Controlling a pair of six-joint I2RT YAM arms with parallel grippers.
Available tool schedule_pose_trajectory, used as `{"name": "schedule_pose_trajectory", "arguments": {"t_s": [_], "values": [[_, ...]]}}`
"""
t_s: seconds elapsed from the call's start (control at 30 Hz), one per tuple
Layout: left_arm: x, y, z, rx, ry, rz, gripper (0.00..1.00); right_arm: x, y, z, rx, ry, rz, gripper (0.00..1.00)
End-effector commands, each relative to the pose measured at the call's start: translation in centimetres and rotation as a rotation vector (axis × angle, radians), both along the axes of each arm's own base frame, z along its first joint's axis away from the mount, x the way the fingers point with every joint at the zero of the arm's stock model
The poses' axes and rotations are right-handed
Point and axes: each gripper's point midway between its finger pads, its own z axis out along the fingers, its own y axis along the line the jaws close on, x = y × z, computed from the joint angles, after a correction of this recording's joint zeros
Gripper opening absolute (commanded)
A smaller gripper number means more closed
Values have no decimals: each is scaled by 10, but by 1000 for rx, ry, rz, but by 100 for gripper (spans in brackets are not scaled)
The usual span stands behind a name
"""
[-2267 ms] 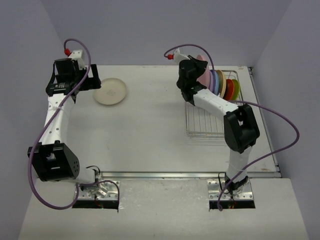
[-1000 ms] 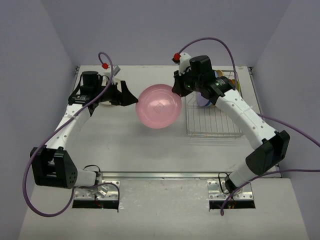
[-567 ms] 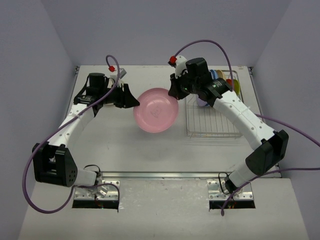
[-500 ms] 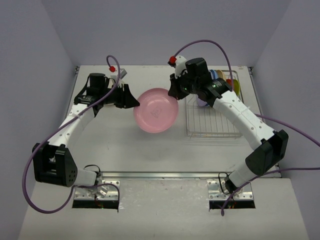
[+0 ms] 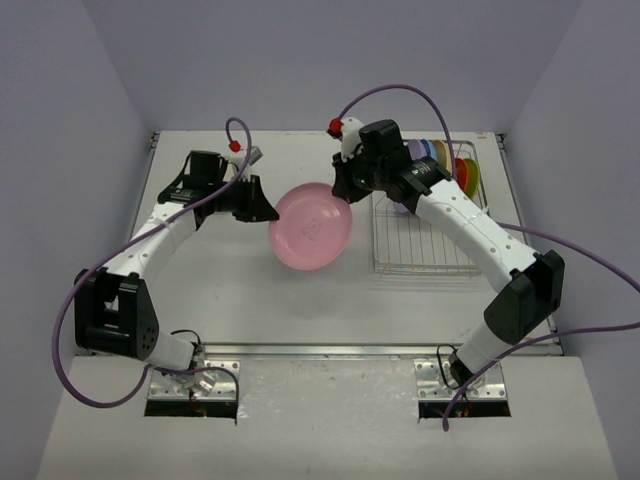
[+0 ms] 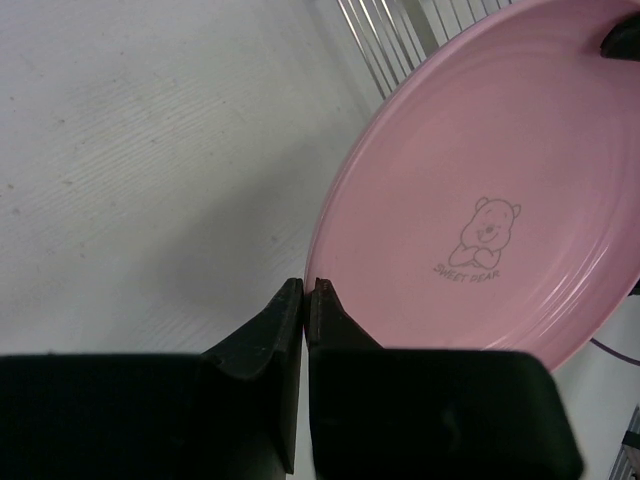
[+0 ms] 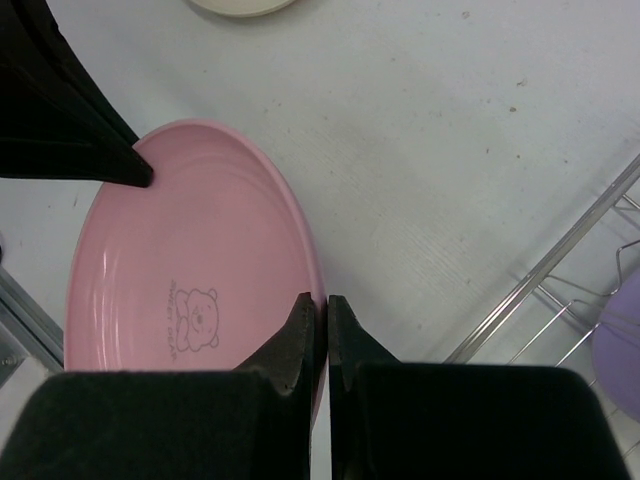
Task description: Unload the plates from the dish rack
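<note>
A pink plate (image 5: 310,226) with a small bear print hangs above the table between both arms. My left gripper (image 5: 268,213) is shut on its left rim, and the left wrist view shows the plate (image 6: 480,200) just past my closed left gripper (image 6: 308,290). My right gripper (image 5: 345,195) is shut on the opposite rim; in the right wrist view my right gripper (image 7: 321,303) pinches the plate's (image 7: 190,270) edge. The dish rack (image 5: 425,240) lies to the right. Lavender, tan, orange and lime green plates (image 5: 445,162) stand upright at its far end.
A cream plate (image 7: 240,5) lies on the table far left of the rack, seen only at the top edge of the right wrist view. The rack's wire side (image 7: 560,260) and a lavender plate (image 7: 620,340) are close to the right gripper. Purple cables loop above both arms.
My left gripper has moved right and closed on the pink plate's left rim. My right gripper has kept its grip, and the plate has shifted slightly.
</note>
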Motion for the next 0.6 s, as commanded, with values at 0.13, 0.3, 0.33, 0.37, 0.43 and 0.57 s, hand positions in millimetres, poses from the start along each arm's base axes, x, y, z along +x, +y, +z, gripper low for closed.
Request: {"name": "schedule_pose_trajectory", "arguments": {"t_s": [0.13,0.3,0.33,0.37,0.43,0.57], "values": [[4,-2,9,1,-39,-23,0,15,8,39,66,-88,-37,14],[19,14,22,14,-57,40,0,24,-4,33,14,-96,-104,81],[23,20,24,14,-59,63,0,24,-5,32,9,-99,-114,86],[27,27,25,15,-59,87,0,26,-9,31,-2,-105,-133,90],[40,45,27,21,-58,154,0,30,-16,32,-25,-122,-166,95],[70,95,35,56,-60,313,0,35,-27,34,-59,-153,-211,97]]}}
